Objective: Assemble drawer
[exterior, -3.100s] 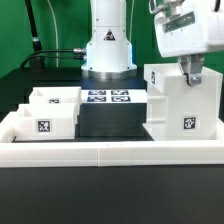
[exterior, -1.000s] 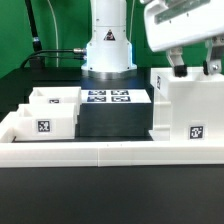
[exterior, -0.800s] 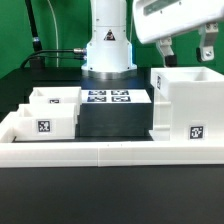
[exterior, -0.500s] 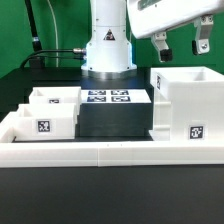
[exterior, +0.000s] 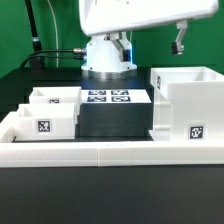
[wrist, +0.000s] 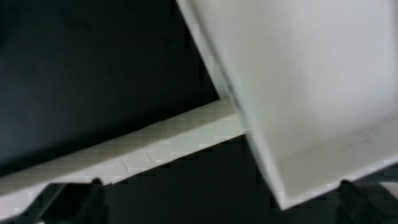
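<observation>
exterior: we look low, nearly level, across the black surface [exterior: 115, 122] toward the robot base [exterior: 108, 52], close | wrist: we look down, very near, blurred, on the drawer casing [wrist: 302, 90] | shared: that casing [exterior: 190, 105], exterior view's right, and surface

one large white boxy plastic casing [exterior: 185, 105]; two smaller white open-top plastic trays [exterior: 50, 117]; one flat white marker board [exterior: 108, 97] carrying several tags; one long low white rail [exterior: 110, 152]; one black counter [exterior: 112, 122]; two dark fingers [exterior: 180, 42]; one black-and-white square tag [exterior: 196, 133] on the casing's front, one on the nearer tray.
</observation>
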`<action>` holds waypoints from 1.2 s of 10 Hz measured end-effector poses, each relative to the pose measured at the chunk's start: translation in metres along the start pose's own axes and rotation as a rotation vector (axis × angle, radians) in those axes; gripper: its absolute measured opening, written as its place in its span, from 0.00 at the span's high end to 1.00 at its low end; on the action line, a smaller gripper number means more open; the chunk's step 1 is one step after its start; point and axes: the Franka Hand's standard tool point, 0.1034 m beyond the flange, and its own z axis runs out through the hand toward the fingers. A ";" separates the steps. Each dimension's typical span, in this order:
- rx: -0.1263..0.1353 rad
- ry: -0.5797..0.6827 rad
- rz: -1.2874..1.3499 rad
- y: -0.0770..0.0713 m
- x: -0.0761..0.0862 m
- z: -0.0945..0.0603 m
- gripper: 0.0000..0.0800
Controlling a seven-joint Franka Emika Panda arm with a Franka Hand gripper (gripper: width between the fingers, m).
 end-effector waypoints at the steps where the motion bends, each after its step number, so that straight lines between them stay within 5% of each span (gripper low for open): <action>1: -0.004 -0.010 -0.137 0.015 0.002 -0.002 0.19; 5: -0.008 -0.009 -0.192 0.016 0.002 -0.001 0.19; 8: -0.049 -0.028 -0.302 0.071 -0.004 0.005 0.19; 11: -0.073 -0.036 -0.352 0.110 -0.003 0.017 0.19; 12: -0.070 -0.054 -0.335 0.109 -0.005 0.019 0.19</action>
